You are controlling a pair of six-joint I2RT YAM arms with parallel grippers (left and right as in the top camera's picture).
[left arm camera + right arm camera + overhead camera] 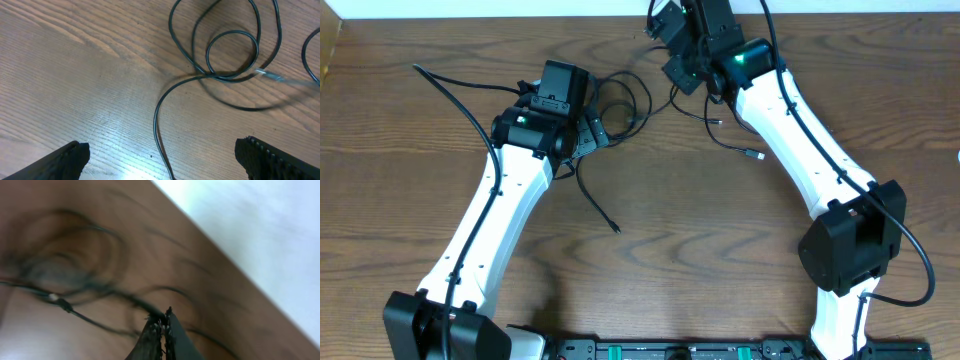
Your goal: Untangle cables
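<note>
cables (206,73): knotted loops at 12 o'clock on the tabletop (670,250), between the two arms. Loose tails trail toward 5 and 6 o'clock.
key relation: from the left fingers (585,125) we see the knot ahead at 1 o'clock. One strand runs from it toward 6 o'clock, through the gap between them.
nearer arm: left, we judge.
left fingers: spread fully wide, holding nothing.
right fingers (162,327): pinched shut. A black strand runs into the tips, so we read it as gripped, though the view is blurred.
</note>
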